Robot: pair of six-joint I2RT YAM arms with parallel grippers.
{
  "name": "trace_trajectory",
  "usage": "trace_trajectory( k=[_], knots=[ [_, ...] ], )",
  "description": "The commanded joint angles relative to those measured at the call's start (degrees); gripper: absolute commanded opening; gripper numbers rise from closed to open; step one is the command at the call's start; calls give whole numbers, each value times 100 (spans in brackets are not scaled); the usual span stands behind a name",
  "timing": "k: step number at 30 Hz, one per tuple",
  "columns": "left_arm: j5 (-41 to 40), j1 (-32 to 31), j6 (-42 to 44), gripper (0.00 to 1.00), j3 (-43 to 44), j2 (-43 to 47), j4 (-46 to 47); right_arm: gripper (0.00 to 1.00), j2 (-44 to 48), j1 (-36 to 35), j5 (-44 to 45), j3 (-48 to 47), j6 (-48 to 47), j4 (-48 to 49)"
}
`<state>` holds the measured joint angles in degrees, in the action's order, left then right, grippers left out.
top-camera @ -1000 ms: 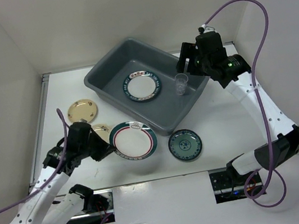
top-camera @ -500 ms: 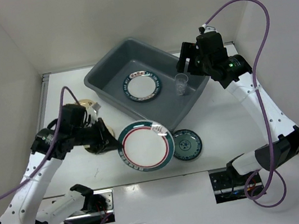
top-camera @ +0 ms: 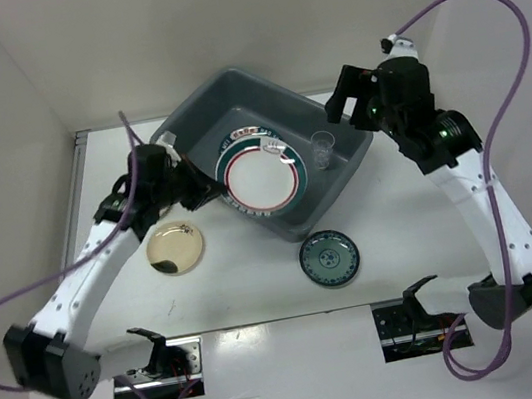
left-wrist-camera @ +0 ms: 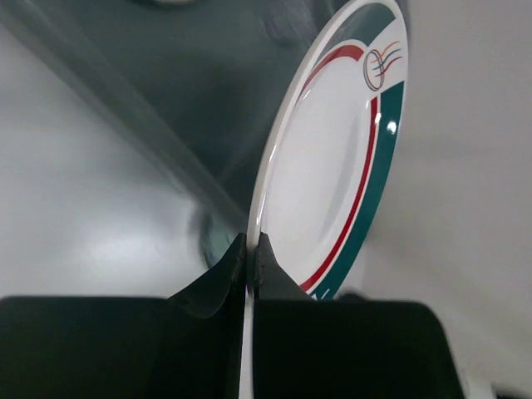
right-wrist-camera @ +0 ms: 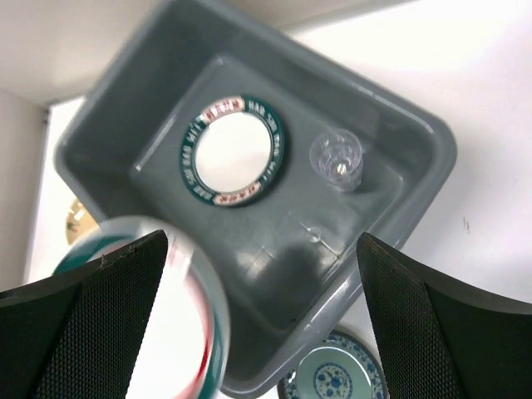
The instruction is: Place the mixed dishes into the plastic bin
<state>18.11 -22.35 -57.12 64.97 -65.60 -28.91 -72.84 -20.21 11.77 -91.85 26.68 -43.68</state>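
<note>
My left gripper (top-camera: 206, 191) is shut on the edge of the white plate with the red-and-green rim (top-camera: 261, 178) and holds it tilted over the dark grey plastic bin (top-camera: 228, 89). In the left wrist view the fingers (left-wrist-camera: 251, 241) pinch that plate (left-wrist-camera: 332, 166) edge-on. Under it in the bin lies the plate with the dark patterned rim (right-wrist-camera: 233, 150), with the clear cup (top-camera: 323, 150) upright beside it. My right gripper (top-camera: 347, 106) is open and empty above the bin's right corner. Two gold plates (top-camera: 174, 247) and the small teal plate (top-camera: 329, 258) lie on the table.
White walls close in the table on the left, back and right. The bin's near rim (right-wrist-camera: 391, 274) runs between the held plate and the teal plate (right-wrist-camera: 341, 374). The left arm stretches across the table's left side.
My left gripper has lifted the red-and-green rimmed plate off the table and carried it back and right, over the bin. My right gripper has drawn back a little from the cup.
</note>
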Motion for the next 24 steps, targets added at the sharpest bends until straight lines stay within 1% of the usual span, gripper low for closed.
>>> trace_trajectory(
  k=[1, 2, 3, 5, 6, 8, 9, 11, 12, 16, 18, 24],
  knots=[
    [-1027, 161, 85, 0, 436, -916, 1537, 99, 445, 34, 238, 45, -145, 421],
    [-1116, 239, 209, 0, 907, -1171, 1537, 99, 498, 34, 238, 114, -145, 422],
    [-1117, 240, 323, 0, 1164, -1661, 1607, 99, 594, 34, 238, 211, -145, 422],
    [-1371, 292, 595, 0, 1657, -2104, 1555, 99, 761, 34, 238, 273, -145, 422],
    [-1441, 362, 667, 0, 2112, -2506, 1485, 99, 762, 34, 238, 352, -145, 422],
    [-1608, 432, 851, 0, 2519, -2904, 1389, 99, 841, 34, 300, 423, -198, 370],
    [-1670, 503, 922, 0, 2695, -3262, 1327, 99, 920, 87, 352, 475, -198, 369],
    [-1784, 564, 975, 0, 3098, -3589, 1256, 99, 973, 87, 431, 536, -250, 308],
    [-1784, 565, 1053, 0, 3214, -3896, 1195, 99, 1034, 87, 492, 537, -251, 308],
    [-1784, 626, 1204, 0, 3750, -4609, 983, 99, 1096, 87, 686, 668, -251, 194],
    [-1644, 626, 1204, 0, 3829, -4925, 931, 99, 1149, 87, 774, 721, -251, 193],
    [-1433, 626, 1142, 0, 3830, -5453, 931, 99, 1149, 87, 941, 774, -251, 141]
  ],
)
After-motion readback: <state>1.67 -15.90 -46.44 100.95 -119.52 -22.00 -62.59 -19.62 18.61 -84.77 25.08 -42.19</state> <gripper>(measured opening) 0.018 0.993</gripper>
